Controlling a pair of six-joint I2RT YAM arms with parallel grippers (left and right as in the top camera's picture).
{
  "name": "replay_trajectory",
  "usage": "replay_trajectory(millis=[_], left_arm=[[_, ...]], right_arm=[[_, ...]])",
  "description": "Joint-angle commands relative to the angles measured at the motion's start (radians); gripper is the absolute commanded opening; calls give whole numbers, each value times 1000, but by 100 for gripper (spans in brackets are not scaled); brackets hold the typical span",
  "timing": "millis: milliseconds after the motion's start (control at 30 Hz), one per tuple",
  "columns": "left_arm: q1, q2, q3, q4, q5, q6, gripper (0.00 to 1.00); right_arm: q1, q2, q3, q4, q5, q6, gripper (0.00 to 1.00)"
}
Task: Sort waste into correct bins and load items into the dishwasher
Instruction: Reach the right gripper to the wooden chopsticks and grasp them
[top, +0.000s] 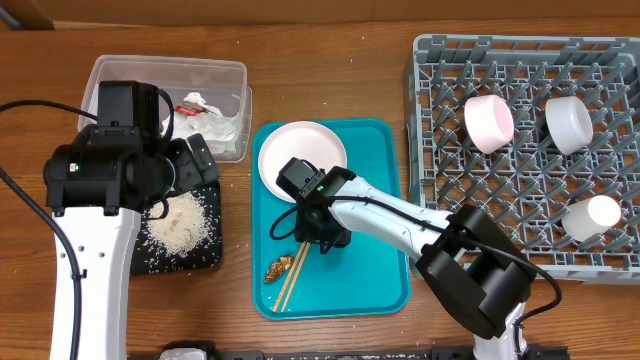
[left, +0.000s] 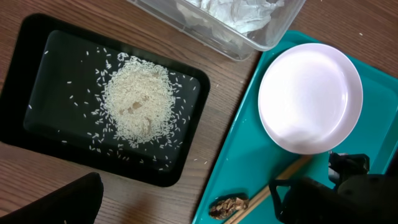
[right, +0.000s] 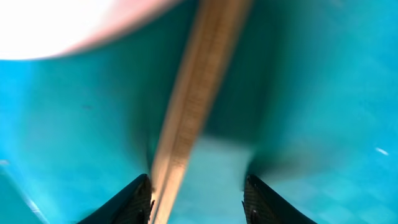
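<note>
White plate (top: 302, 150) sits at teal tray's (top: 380, 200) far rim, chopsticks (top: 290, 280) beside.

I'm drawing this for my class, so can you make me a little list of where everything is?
Black rectangular tray: holds pile of white rice grains
Clear plastic tub: crumpled red-and-white wrapper inside
Teal serving tray: round white plate, wooden chopsticks, small brown scrap
Grey dish rack: pinkish bowl, pale bowl, small white cup
Right gripper: open around the chopsticks
</note>
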Motion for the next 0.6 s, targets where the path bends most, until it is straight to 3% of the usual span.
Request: replay_trajectory(millis=[0,233,400,567], left_arm=[[5,7,0,1,3,-2,99],[5,7,0,1,3,-2,99],[5,7,0,1,3,6,100],[5,7,0,0,3,9,99]], right_arm=[[-9,58,-20,-53,87,27,49],[-53,57,-18,-132,119,61,49],[-76,56,-16,-145,118,61,38],[-104,56,-16,-131,134,61,38]])
